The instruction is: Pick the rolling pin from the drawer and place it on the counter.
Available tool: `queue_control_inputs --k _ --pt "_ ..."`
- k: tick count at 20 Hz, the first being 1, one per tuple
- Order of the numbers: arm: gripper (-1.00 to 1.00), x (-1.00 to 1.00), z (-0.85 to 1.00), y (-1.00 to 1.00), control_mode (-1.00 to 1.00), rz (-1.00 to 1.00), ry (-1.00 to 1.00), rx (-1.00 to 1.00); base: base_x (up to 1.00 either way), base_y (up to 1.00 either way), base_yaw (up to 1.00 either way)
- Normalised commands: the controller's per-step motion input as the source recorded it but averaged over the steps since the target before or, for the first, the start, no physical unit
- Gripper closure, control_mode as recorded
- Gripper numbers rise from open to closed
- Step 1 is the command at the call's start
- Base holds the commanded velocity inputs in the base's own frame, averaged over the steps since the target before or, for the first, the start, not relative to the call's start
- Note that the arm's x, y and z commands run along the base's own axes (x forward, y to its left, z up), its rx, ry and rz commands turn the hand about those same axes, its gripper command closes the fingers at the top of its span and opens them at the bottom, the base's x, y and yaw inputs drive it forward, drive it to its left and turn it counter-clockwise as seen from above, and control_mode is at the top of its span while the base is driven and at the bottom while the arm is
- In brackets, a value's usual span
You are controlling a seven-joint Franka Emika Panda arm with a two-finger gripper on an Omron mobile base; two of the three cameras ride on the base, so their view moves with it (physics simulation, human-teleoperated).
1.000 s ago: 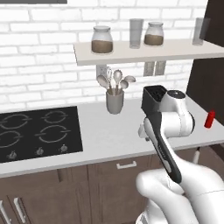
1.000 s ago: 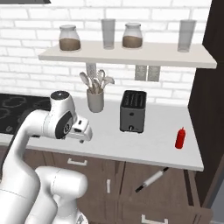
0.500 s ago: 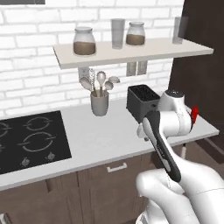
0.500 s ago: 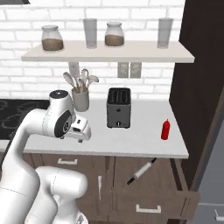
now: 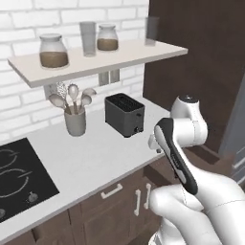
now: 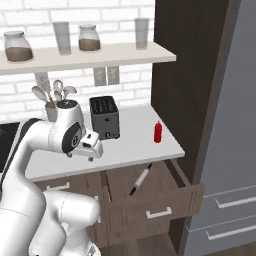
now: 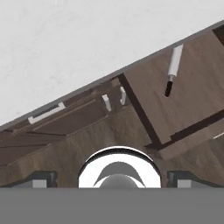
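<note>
**Drawer open, pin lying inside, hand empty**

From my seat I saw the drawer (image 6: 165, 197) pulled out below the right end of the counter (image 6: 130, 145), its pale bar handle facing out. The rolling pin (image 6: 141, 179) lay on the drawer floor at a slant, one dark handle toward the front, the pale shaft reaching back under the counter edge. In the hand view I picked the same pin (image 7: 173, 70) out in the upper right, lying on brown wood just past the counter's lip.

The gripper (image 6: 91, 148) hung over the front edge of the counter, to the left of the drawer and well apart from the pin. Its fingers (image 7: 41, 178) stood spread wide at the bottom corners of the hand view, with nothing between them.

On the counter I noted a dark toaster (image 6: 104, 117), a small red bottle (image 6: 158, 132) near the right end, and a grey cup of utensils (image 5: 74, 115) by the brick wall. Jars and glasses sat on the shelf (image 5: 95, 60) above.
</note>
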Motion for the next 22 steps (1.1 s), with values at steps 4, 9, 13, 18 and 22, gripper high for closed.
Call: queue_control_inputs --k 4,9,13,18,22 --pt "-1.00 0.00 0.00 0.00 1.00 0.00 0.00 0.00 -0.26 0.59 -0.44" --pt "-1.00 0.00 -0.04 -0.01 -1.00 -0.05 0.00 0.00 -0.02 0.21 -0.29" --pt "-1.00 0.18 -0.28 -0.68 -1.00 -0.13 0.00 0.02 0.00 0.00 0.00" --pt "-1.00 0.30 -0.30 -0.99 -1.00 0.00 0.04 0.07 0.00 0.00 0.00" --pt "-1.00 0.42 -0.23 -0.86 -1.00 0.01 0.04 0.09 0.00 0.00 0.00"
